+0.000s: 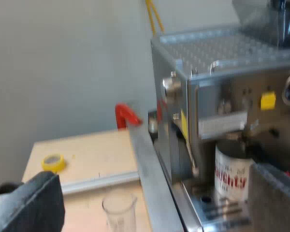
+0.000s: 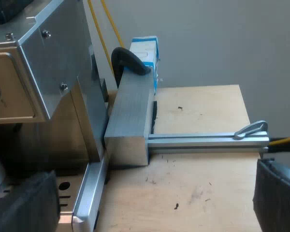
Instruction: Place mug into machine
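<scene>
Grey wall and a pale wooden tabletop [image 1: 92,152] were seen behind the espresso machine [image 1: 222,72]. On the tabletop a measuring glass [image 1: 119,209] was set upright, and it appeared empty, so far as could be judged. The mug [image 1: 231,176], white with red lettering, was found on the drip tray [image 1: 212,210] at the machine's front, just under the brew head; what it held could not be told. It was stood upright, its long axis vertical and its mouth turned up, with the lettering faced toward the left wrist camera. The left gripper [image 1: 154,193] was held released near the glass, its fingers [image 1: 34,203] spread wide with nothing between them. The right gripper [image 2: 152,191] was likewise spread and empty over bare tabletop. An aluminium rail [image 1: 150,169] was run along the tray's edge, and little room was left above the mug.
</scene>
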